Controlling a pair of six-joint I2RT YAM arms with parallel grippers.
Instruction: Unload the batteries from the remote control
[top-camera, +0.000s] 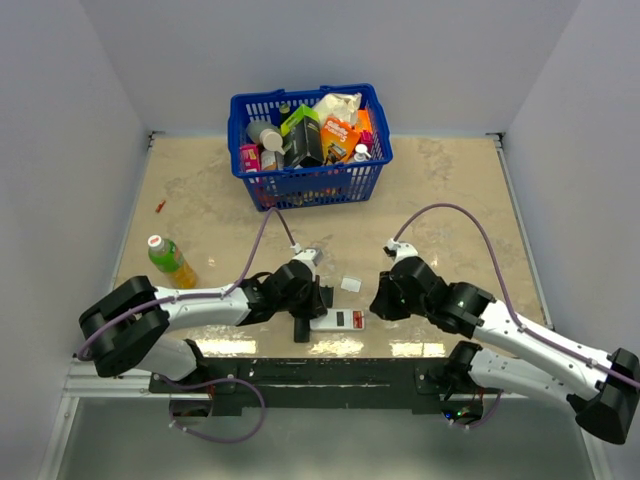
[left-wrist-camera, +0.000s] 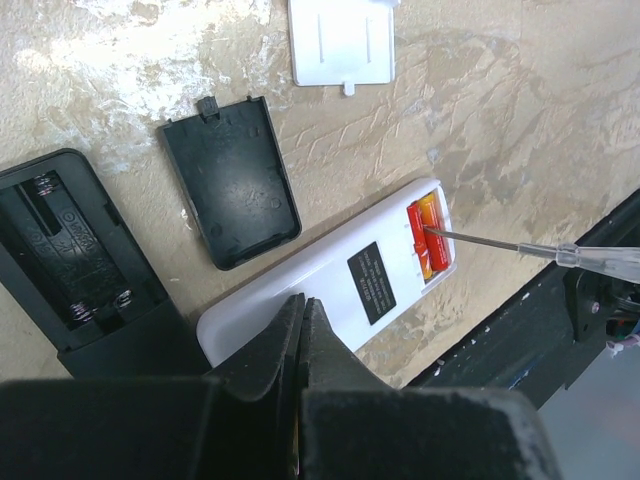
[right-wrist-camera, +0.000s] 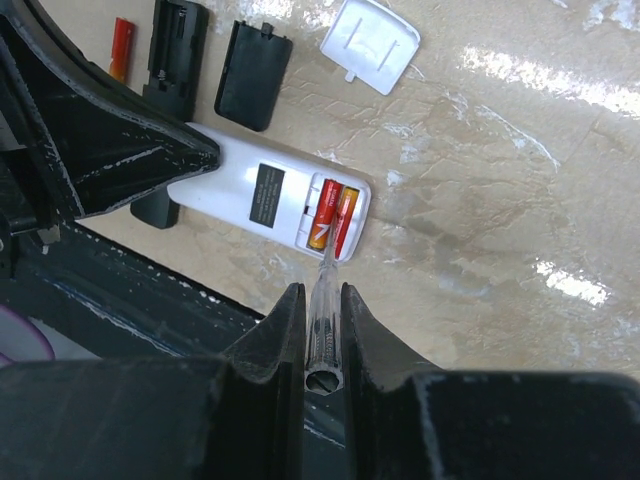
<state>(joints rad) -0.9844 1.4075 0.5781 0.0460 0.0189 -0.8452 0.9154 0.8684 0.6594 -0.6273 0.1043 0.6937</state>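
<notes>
A white remote (left-wrist-camera: 300, 300) lies face down near the table's front edge, its compartment open with two red and orange batteries (left-wrist-camera: 424, 236) inside. My left gripper (left-wrist-camera: 303, 305) is shut, its tips resting on the remote's near end. My right gripper (right-wrist-camera: 315, 292) is shut on a clear-handled screwdriver (right-wrist-camera: 322, 335), whose tip sits between the batteries (right-wrist-camera: 332, 216). A black remote (left-wrist-camera: 75, 255) with an empty compartment lies beside it. One loose red battery (right-wrist-camera: 120, 48) lies beyond the black remote. In the top view both grippers, left (top-camera: 312, 298) and right (top-camera: 383, 298), flank the white remote (top-camera: 338, 320).
A black cover plate (left-wrist-camera: 230, 180) and a white cover plate (left-wrist-camera: 342, 42) lie just beyond the remotes. A blue basket (top-camera: 255, 188) full of items stands at the back. A green bottle (top-camera: 170, 258) stands at the left, with a small red object (top-camera: 160, 207) past it.
</notes>
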